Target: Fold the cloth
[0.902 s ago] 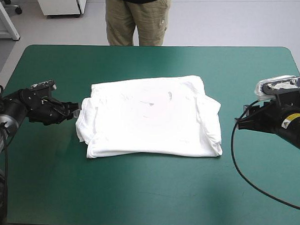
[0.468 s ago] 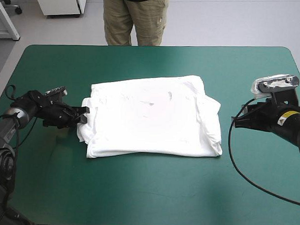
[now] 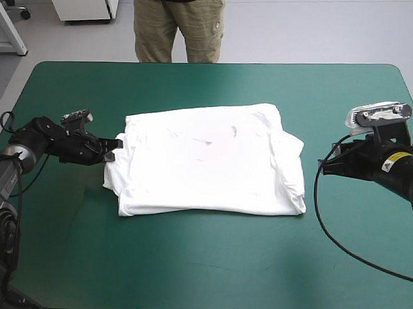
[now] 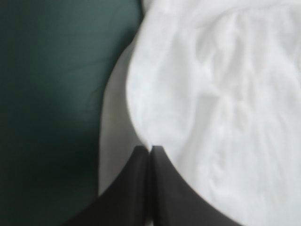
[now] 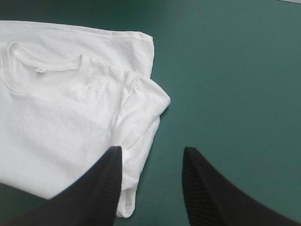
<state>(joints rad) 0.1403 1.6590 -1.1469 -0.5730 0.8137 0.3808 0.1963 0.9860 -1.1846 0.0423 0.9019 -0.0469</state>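
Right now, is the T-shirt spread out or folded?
Partly folded: the T-shirt lies as a layered rectangle, sleeves sticking out, collar showing. The left hand pinches its edge.

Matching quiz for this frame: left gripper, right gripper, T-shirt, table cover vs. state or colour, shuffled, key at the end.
1. left gripper
2. right gripper
3. T-shirt
4. table cover

A. open, right of the shirt
B. teal-green
C. shut on the shirt's left edge
D. white, lying mid-table

Pairs: 1-C, 2-A, 3-D, 4-B
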